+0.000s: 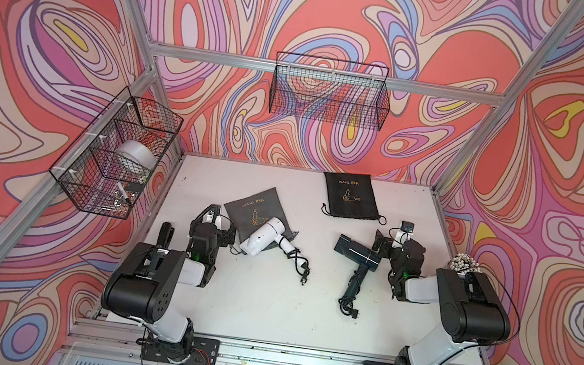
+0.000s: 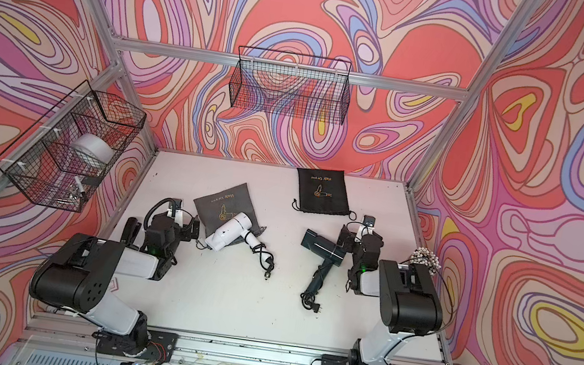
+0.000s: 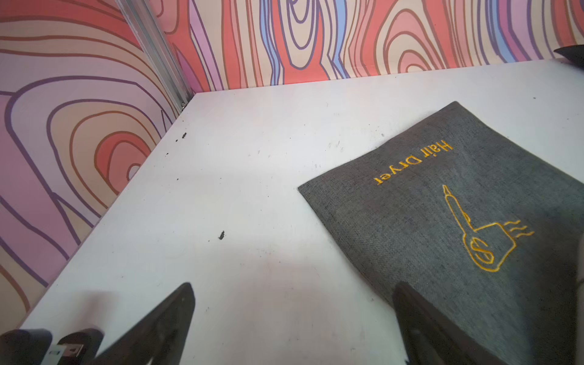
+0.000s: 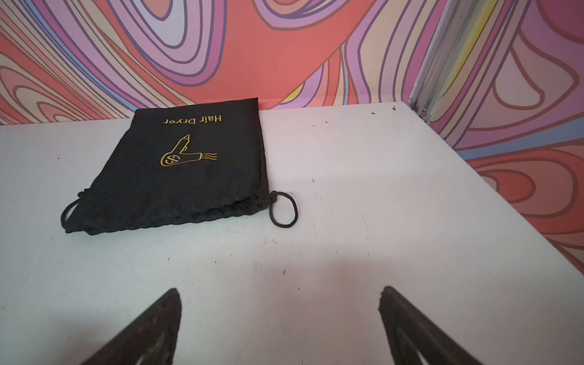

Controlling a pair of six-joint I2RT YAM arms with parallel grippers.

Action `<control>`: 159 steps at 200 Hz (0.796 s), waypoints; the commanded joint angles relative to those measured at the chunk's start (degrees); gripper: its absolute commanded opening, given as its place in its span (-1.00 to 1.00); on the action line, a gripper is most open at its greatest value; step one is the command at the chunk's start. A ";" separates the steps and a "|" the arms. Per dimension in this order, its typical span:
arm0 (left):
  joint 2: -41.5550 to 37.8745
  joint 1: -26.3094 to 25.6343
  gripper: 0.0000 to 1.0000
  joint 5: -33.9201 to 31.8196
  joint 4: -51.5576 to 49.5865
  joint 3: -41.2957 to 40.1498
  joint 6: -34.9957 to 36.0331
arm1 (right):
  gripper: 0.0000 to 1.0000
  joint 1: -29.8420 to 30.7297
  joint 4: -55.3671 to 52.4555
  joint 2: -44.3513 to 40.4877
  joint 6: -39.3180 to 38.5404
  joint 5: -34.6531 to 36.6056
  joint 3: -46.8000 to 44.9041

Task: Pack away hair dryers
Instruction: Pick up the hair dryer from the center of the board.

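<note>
Reading "Hair Dryer" in gold are grey pouch (image 3: pixel 442 205), black pouch (image 4: pixel 177 177) (left hand (image 3: pixel 294 286), right hand (image 4: pixel 280 290) agape).

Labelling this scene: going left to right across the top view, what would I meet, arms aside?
First the wire basket on the side wall → white hair dryer → dark hair dryer. The grey pouch and black pouch overlap the dryers sideways, so are left out.

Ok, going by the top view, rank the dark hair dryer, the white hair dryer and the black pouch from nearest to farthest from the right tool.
1. dark hair dryer: right beside the right tool, on its inner side.
2. black pouch: ahead of it, toward the back.
3. white hair dryer: far over on the left side, lying partly on the grey pouch.
</note>
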 commanded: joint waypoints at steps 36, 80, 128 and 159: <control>-0.39 0.56 1.00 1.56 -1.03 1.32 0.22 | 0.97 -0.27 -0.14 0.26 0.15 -0.26 0.71; -0.40 0.56 1.00 1.57 -1.06 1.28 0.17 | 0.97 -0.27 -0.15 0.25 0.19 -0.22 0.72; -0.43 0.64 1.00 1.73 -1.30 1.43 0.13 | 0.97 -0.25 -0.05 0.27 0.15 -0.26 0.66; -0.37 0.64 1.00 1.72 -1.21 1.33 0.13 | 0.97 -0.25 -0.05 0.27 0.15 -0.26 0.63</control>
